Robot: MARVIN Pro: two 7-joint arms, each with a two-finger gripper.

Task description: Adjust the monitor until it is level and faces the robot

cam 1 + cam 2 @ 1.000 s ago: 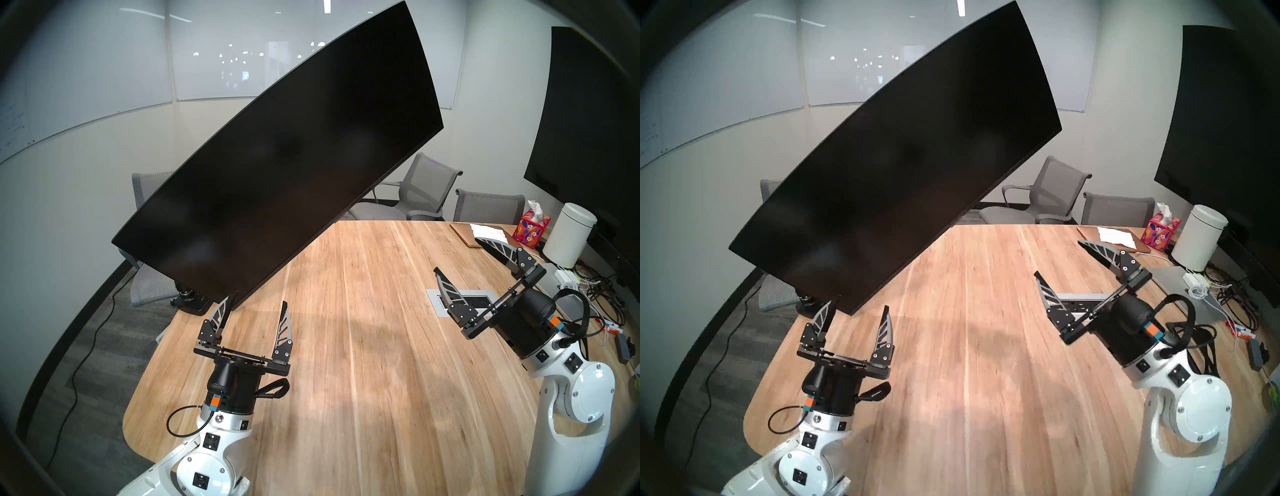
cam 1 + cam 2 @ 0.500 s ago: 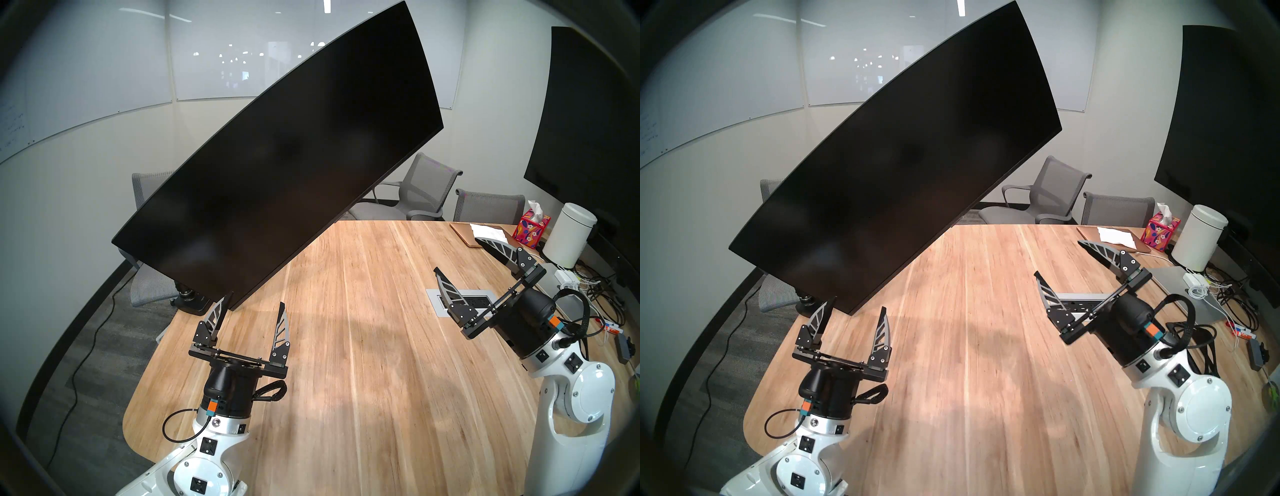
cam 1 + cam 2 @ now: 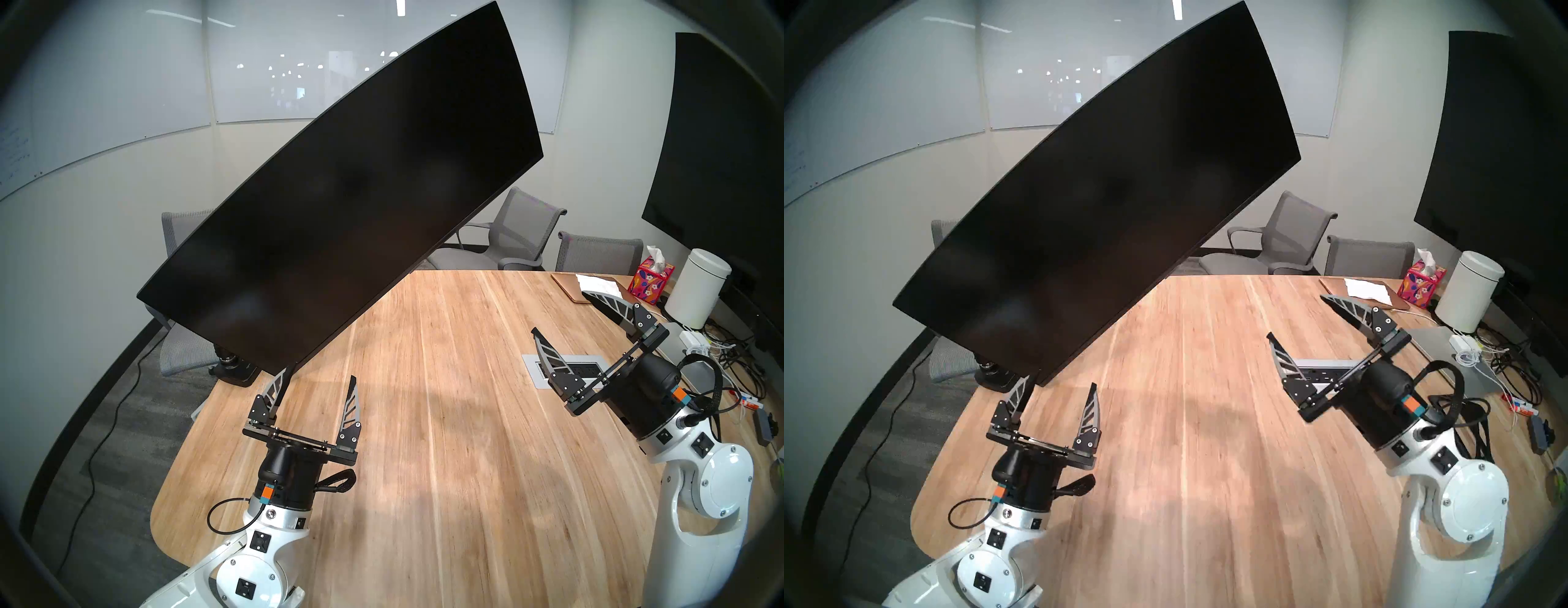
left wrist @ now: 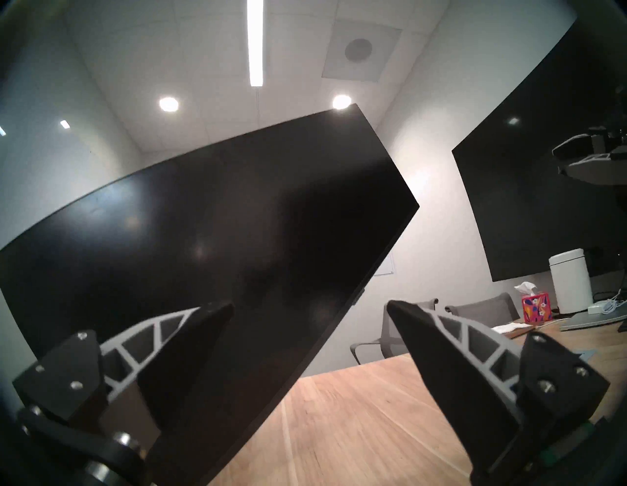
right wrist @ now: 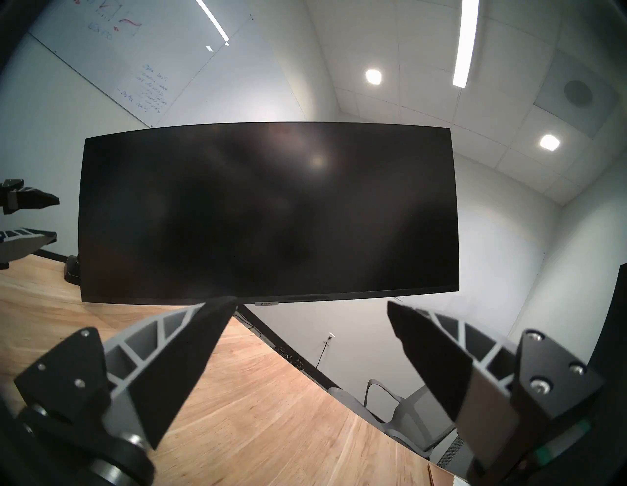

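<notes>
L gripper [image 3: 320,378] wide open at monitor [image 3: 348,187] low corner, contact unclear; R gripper [image 3: 562,310] wide open, empty, near tabletop's far right corner.

tilted dark monitor [image 4: 210,244], spread fingers [image 4: 437,356], wooden table [image 4: 356,424]
</notes>
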